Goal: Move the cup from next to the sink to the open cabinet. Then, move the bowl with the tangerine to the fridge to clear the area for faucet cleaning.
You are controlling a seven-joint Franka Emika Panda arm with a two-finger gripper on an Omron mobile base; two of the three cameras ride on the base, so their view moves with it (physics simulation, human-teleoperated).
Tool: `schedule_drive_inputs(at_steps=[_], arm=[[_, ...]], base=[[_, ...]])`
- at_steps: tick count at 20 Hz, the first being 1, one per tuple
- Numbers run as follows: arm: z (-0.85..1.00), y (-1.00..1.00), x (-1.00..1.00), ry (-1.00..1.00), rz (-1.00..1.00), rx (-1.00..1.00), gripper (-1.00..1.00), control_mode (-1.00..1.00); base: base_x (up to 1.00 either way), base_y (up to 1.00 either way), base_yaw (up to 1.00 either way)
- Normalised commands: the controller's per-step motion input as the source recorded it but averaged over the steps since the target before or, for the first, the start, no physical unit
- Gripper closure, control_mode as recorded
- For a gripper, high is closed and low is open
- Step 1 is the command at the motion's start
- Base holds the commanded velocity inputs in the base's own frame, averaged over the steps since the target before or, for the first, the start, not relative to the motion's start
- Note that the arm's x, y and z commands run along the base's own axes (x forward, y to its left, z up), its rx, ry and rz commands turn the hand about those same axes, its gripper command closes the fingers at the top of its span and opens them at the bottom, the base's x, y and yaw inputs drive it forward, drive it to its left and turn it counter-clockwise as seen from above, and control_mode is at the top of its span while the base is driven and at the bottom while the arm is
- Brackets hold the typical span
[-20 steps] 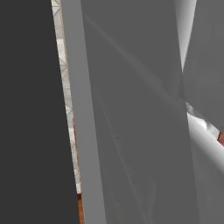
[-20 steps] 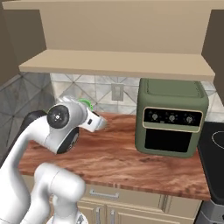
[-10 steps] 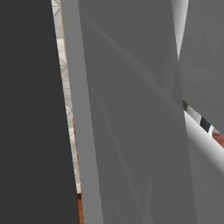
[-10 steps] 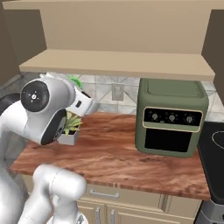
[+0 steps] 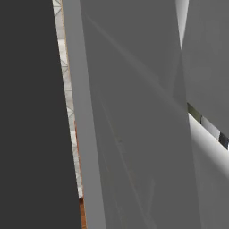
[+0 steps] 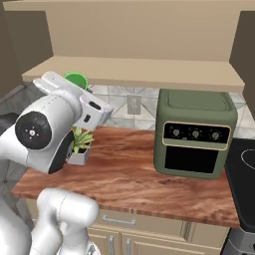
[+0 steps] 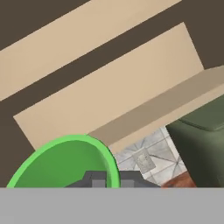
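Note:
My gripper (image 7: 110,179) is shut on the rim of the small bright green cup (image 7: 61,164), which fills the lower left of the hand view. In the right base view the cup (image 6: 76,79) peeks out behind my raised white hand, level with the front edge of the open cabinet's tan shelf (image 6: 149,74) and near its left end. The hand view looks up at the cabinet (image 7: 113,94), with its bare shelf edge just beyond the cup.
On the wooden counter (image 6: 129,179) stand a green air fryer (image 6: 195,133) and a small potted plant (image 6: 79,147). A dark stovetop (image 6: 244,169) lies at the right. Large grey panels (image 5: 134,134) stand close in front of the left base view.
The arm has swung up and to the left, lifting the green cup from just above the counter to the level of the cabinet shelf. The base has not moved.

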Motion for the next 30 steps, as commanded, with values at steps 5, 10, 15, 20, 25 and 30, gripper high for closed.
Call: schedule_drive_inputs(at_steps=[5, 10, 15, 20, 25, 30], arm=[[1.00, 0.02, 0.80, 0.12, 0.00, 0.04, 1.00, -1.00], [0.48, 0.04, 0.55, 0.21, 0.00, 0.00, 1.00, -1.00], [-0.26, 0.17, 0.07, 0.03, 0.00, -0.05, 1.00, -1.00], [-0.48, 0.10, 0.65, 0.00, 0.00, -0.11, 1.00, -1.00], [-0.12, 0.00, 0.95, 0.00, 0.00, -0.02, 1.00, -1.00], [0.00, 0.00, 0.99, 0.00, -0.02, 0.00, 1.00, -1.00]], base=[[0.00, 0.00, 0.00], [0.00, 0.00, 0.00], [0.00, 0.00, 0.00], [0.00, 0.00, 0.00], [0.00, 0.00, 0.00], [0.00, 0.00, 0.00]])
